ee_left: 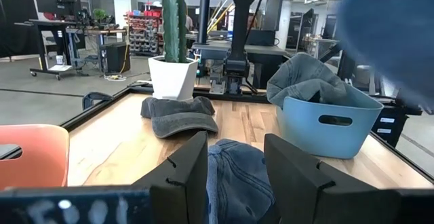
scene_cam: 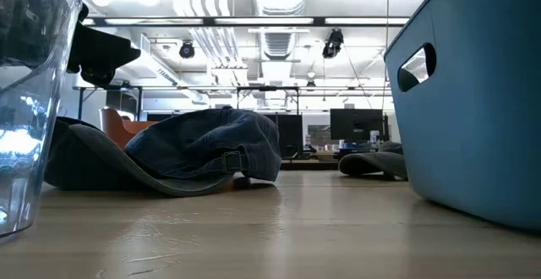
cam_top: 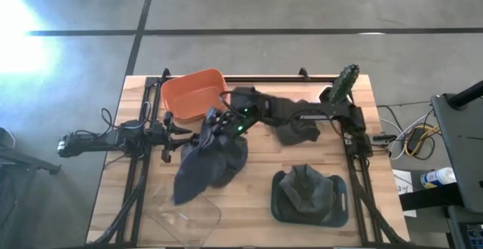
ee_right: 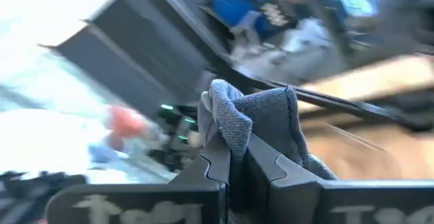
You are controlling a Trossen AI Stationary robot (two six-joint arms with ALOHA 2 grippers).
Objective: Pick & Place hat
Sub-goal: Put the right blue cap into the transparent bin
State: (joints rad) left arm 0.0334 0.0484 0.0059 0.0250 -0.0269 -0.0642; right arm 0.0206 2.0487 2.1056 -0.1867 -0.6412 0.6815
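Note:
My right gripper (cam_top: 215, 128) reaches across the table's middle, shut on a dark blue hat (cam_top: 207, 162). This hat shows as a blurred blue shape (ee_left: 393, 34) in the left wrist view. A second denim hat (scene_cam: 203, 156) lies crown up on the table, just in front of my left gripper (ee_left: 234, 173). That gripper waits open on the left side. A grey hat (cam_top: 296, 132) lies flat at the far right. Another hat (cam_top: 306, 185) sits in the blue bin (cam_top: 339, 204). My right gripper pinches a bunched fold of the hat's cloth (ee_right: 237, 125) between its two fingers (ee_right: 217, 163). The fingers come roughly level from the table's right side. The rest of the hat hangs below and in front of them, lifted clear of the table.
An orange basket (cam_top: 192, 94) stands at the far left, and a clear container (cam_top: 185, 215) at the near left. A cactus in a white pot (ee_left: 173, 47) stands at the far right corner.

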